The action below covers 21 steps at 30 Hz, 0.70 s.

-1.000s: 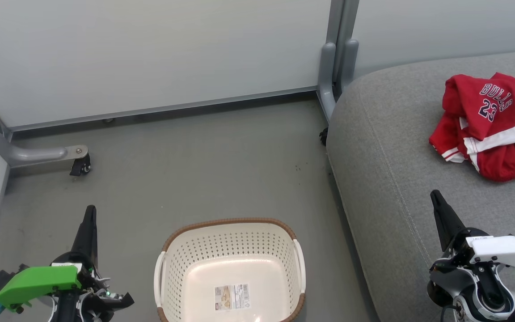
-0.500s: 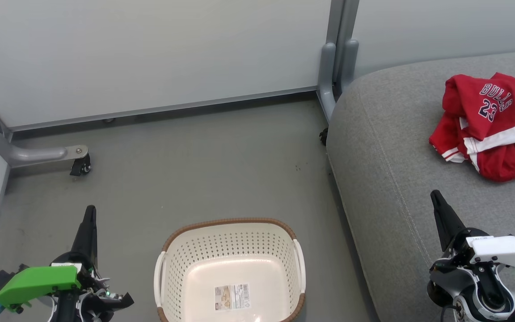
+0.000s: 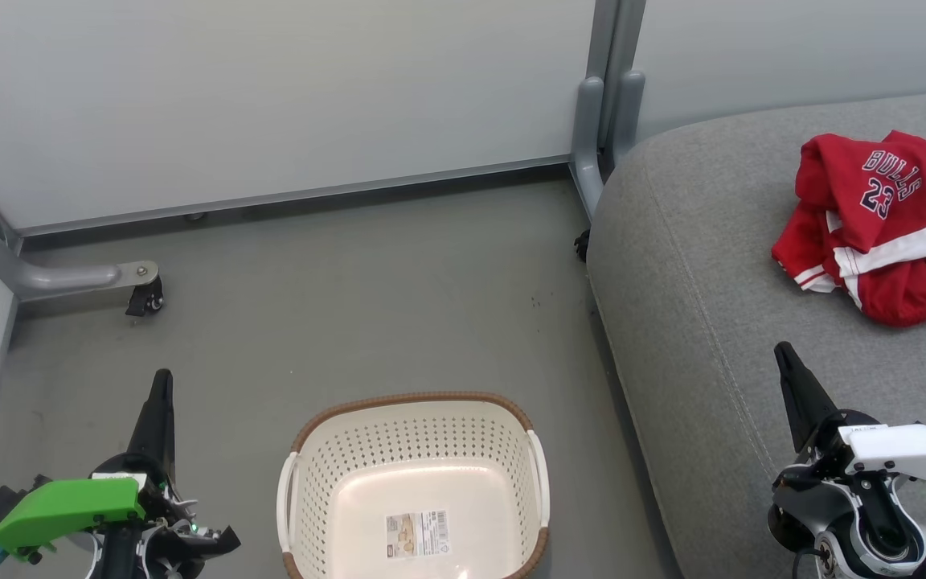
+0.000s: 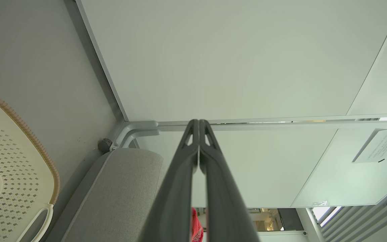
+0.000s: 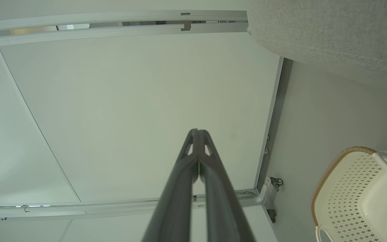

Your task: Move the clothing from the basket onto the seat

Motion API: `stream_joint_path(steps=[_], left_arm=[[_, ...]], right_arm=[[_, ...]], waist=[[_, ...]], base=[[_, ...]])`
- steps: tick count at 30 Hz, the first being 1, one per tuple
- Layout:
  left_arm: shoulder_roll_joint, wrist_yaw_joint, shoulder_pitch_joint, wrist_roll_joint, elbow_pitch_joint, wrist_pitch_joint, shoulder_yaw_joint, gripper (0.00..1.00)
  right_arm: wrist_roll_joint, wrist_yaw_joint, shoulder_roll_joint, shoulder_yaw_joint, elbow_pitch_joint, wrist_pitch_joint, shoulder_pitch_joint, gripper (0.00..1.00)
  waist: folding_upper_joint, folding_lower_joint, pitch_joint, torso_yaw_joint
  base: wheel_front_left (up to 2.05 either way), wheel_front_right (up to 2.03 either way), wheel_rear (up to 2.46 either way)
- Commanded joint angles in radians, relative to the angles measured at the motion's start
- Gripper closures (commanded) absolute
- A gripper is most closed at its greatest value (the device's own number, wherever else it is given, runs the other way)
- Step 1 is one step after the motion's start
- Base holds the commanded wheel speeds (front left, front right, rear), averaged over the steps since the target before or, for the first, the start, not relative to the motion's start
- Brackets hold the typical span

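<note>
Lying in a crumpled red heap on the seat, the clothing is seen ahead and to the right of the right gripper, well apart from the basket, whose perforated bowl is shown bare apart from a paper label on its bottom. The heap is spread roughly crosswise in the head view, its "BULLS 23" print turned upward and its far side cut off by the picture's right edge, so its full extent cannot be told. Of the two arms, the right is much the nearer to the garments; the left gripper is held low over the grey floor on the basket's other side. Both grippers are posed as if at rest, flanking the basket, fingers pointed forward toward the pale wall panels. In each wrist view the jaws are pressed fully together with nothing caught between them. A red sliver glimpsed low in the left wrist view is probably the same clothing. With the basket emptied, the task is judged complete, and no further reach appears to be called for.
</note>
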Motion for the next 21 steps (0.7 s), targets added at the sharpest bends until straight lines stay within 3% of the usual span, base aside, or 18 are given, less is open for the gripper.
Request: stream_joint_path(steps=[1,21], left_arm=[[0.004,-0.005,-0.013,0.001,0.001,0.002,0.005,1.0],[0.002,-0.005,-0.013,0.003,0.001,0.003,0.007,1.0]], right_arm=[[-0.004,0.0,-0.001,-0.002,0.002,0.004,-0.006,1.0],[-0.007,0.0,0.001,-0.005,0.002,0.006,-0.006,1.0]], waist=[[0.0,0.0,0.0,0.0],[0.0,0.0,0.0,0.0]], base=[[0.0,0.0,0.0],[0.0,0.0,0.0]])
